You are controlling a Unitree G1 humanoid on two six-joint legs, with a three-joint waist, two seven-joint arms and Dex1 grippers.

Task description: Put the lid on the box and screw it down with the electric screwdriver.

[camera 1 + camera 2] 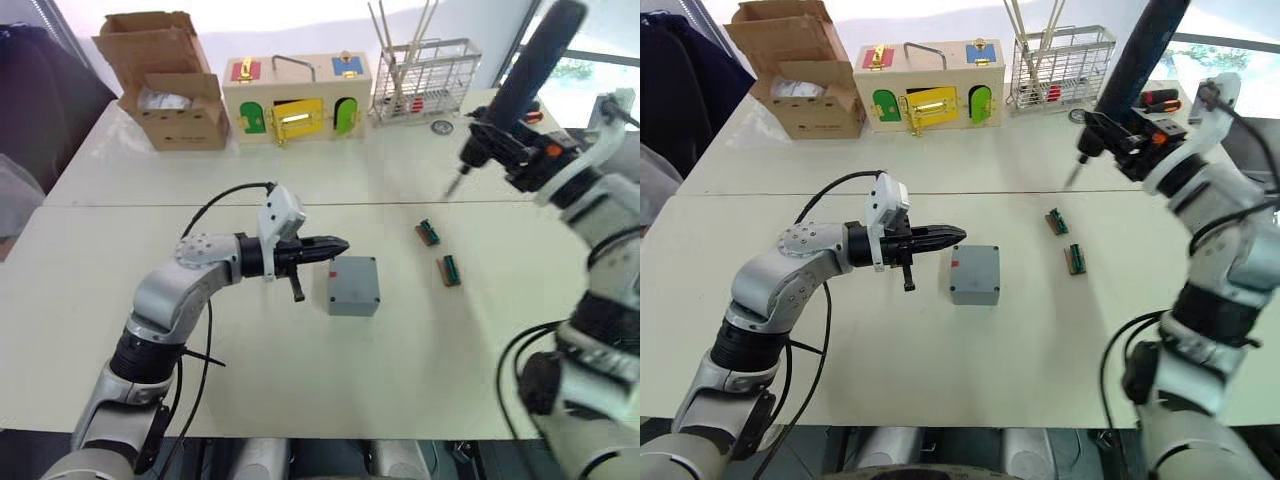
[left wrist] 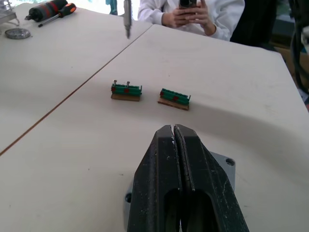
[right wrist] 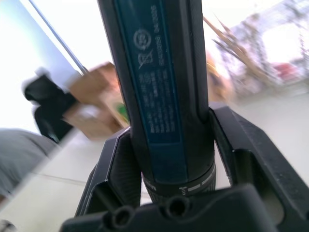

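Observation:
The grey box (image 1: 353,303) stands in the middle of the near table, with the flat grey lid (image 1: 352,273) lying on top of it. Corner screw holes of the lid (image 2: 228,163) show in the left wrist view. My left gripper (image 1: 340,246) is shut and empty, its tips just above the lid's left edge. Whether they touch the lid I cannot tell. My right gripper (image 1: 512,150) is raised over the far right of the table, shut on the thick black electric screwdriver (image 1: 530,70). The screwdriver is tilted, its metal bit (image 1: 455,184) pointing down at the table, well away from the box.
Two green terminal blocks (image 1: 428,232) (image 1: 449,270) lie right of the box. At the back stand a cardboard carton (image 1: 165,85), a wooden box with coloured doors (image 1: 297,97) and a wire rack (image 1: 425,80). A red-and-black hand screwdriver (image 2: 50,8) lies far right. A person (image 2: 193,14) sits beyond the table.

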